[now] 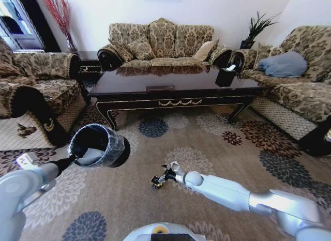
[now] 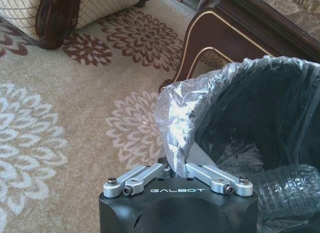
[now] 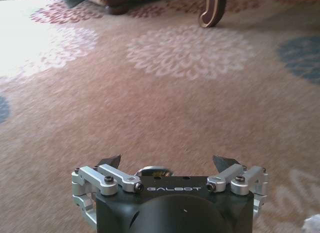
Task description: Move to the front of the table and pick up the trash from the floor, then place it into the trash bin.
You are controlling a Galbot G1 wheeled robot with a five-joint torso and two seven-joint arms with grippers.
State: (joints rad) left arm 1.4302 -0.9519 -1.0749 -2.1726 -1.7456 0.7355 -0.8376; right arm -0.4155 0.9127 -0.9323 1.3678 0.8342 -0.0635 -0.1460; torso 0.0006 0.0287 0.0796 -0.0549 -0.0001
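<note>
My left gripper (image 1: 75,157) holds the black trash bin (image 1: 98,145) off the carpet, fingers shut on its rim and clear liner (image 2: 172,118). A clear plastic bottle (image 2: 295,188) lies inside the bin. My right gripper (image 1: 156,181) hangs low over the flowered carpet in front of the table (image 1: 176,88), its fingers (image 3: 110,160) spread wide and open. A small yellowish round thing (image 3: 152,171) sits between them near the gripper body; I cannot tell what it is. A white wrinkly bit (image 3: 312,225) lies on the carpet beside the right gripper.
Patterned sofas stand left (image 1: 36,91), behind (image 1: 160,42) and right (image 1: 300,80) of the table. A small black tissue box (image 1: 226,75) sits on the table's right end. Carved table legs (image 1: 111,117) (image 3: 212,10) stand on the carpet ahead.
</note>
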